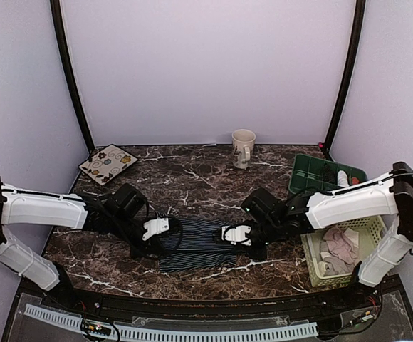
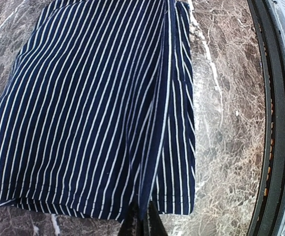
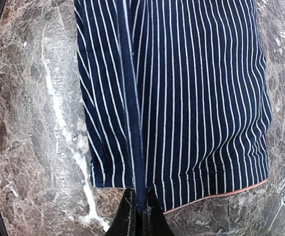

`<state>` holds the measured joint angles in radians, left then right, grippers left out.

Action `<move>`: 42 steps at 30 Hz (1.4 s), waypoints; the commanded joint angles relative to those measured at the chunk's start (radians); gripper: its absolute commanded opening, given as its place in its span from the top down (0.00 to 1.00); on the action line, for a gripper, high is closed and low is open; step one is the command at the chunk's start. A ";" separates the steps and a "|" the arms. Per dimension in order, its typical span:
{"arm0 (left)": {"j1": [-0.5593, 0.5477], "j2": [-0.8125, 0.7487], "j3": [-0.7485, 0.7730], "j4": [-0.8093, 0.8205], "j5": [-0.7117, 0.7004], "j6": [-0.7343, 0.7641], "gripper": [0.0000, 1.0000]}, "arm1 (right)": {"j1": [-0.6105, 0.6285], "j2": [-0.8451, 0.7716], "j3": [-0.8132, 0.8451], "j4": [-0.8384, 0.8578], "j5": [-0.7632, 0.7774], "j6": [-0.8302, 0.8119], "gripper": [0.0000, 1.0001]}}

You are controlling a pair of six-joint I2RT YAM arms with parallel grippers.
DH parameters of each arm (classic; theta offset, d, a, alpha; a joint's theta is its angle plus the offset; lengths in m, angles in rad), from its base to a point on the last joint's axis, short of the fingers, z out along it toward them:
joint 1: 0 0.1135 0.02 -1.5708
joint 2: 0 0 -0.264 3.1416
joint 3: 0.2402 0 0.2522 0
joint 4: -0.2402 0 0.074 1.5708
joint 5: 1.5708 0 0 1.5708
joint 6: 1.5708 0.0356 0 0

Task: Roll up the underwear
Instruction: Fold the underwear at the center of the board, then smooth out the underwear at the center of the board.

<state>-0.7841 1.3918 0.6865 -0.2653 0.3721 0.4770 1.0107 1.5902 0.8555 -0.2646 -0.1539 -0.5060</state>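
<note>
**Both claws pinching the striped pair, mid-table**

Top camera: the navy striped underwear is lying on the dark marble table, toward the near edge and pretty much centred between the two arms. The left gripper is down on its left end and the right gripper on its right end, both low against the cloth. From up here you can't really tell how the jaws stand. Along the back there's a beige mug standing upright, and a square patterned tile off in the back left. On the right sit a green tray and, nearer, a cream basket with some pink and cream cloth piled in it, well apart from the striped pair.

Left wrist cam: much clearer. The navy striped underwear fills most of the shot, flat on the table apart from one raised crease running down it. The left gripper has its fingers squeezed together right on the bottom end of that crease, so it's clamped on the fabric at the hem.

Right wrist cam: same deal, mirrored. The navy striped underwear lies spread out on the table, with a thin orange-pink trim peeking out along the hem. A dark fold line runs straight down into the right gripper, whose fingers are pressed closed on the cloth's edge.
</note>
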 commanded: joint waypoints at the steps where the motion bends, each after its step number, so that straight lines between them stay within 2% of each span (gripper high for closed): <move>1: -0.006 -0.071 -0.021 -0.036 -0.034 0.005 1.00 | 0.018 -0.041 0.059 -0.047 0.007 0.016 0.99; 7: -0.006 -0.067 -0.048 -0.033 -0.019 0.011 1.00 | 0.037 -0.005 0.063 -0.056 -0.013 0.047 0.96; 8: -0.006 -0.067 -0.053 -0.027 -0.020 0.011 1.00 | 0.042 -0.005 0.061 -0.053 -0.018 0.056 0.93; 10: -0.006 -0.064 -0.063 -0.017 -0.027 0.018 0.99 | 0.052 0.033 0.062 -0.049 -0.026 0.070 0.82; 11: -0.006 -0.062 -0.064 -0.020 -0.032 0.021 0.93 | 0.057 0.044 0.064 -0.053 -0.030 0.074 0.78; 13: -0.006 -0.069 -0.059 -0.032 -0.041 0.024 0.76 | 0.067 0.052 0.066 -0.064 -0.026 0.084 0.70; 16: -0.006 -0.112 -0.056 -0.055 -0.042 0.026 0.62 | 0.069 0.014 0.056 -0.074 -0.009 0.113 0.54; 20: -0.006 -0.205 -0.063 -0.079 -0.057 0.015 0.56 | 0.066 -0.113 0.059 -0.062 0.024 0.224 0.44; 23: -0.006 -0.260 -0.068 -0.064 -0.065 -0.014 0.55 | 0.043 -0.205 0.026 0.033 0.035 0.373 0.40; 26: -0.006 -0.251 -0.066 -0.045 -0.059 -0.034 0.55 | 0.023 -0.257 -0.024 0.136 0.025 0.515 0.41; 30: -0.007 -0.173 -0.042 -0.018 -0.046 -0.060 0.61 | 0.012 -0.241 -0.031 0.201 0.019 0.590 0.41; 35: -0.016 -0.104 -0.031 0.029 -0.040 -0.064 0.64 | -0.012 -0.090 0.063 0.123 -0.073 0.609 0.62; 42: -0.079 -0.012 -0.027 0.045 -0.069 -0.045 0.66 | -0.016 0.071 0.056 0.125 -0.123 0.615 0.71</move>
<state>-0.8368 1.3434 0.6388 -0.2401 0.3161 0.4263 1.0004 1.5929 0.8982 -0.1417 -0.2340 0.0887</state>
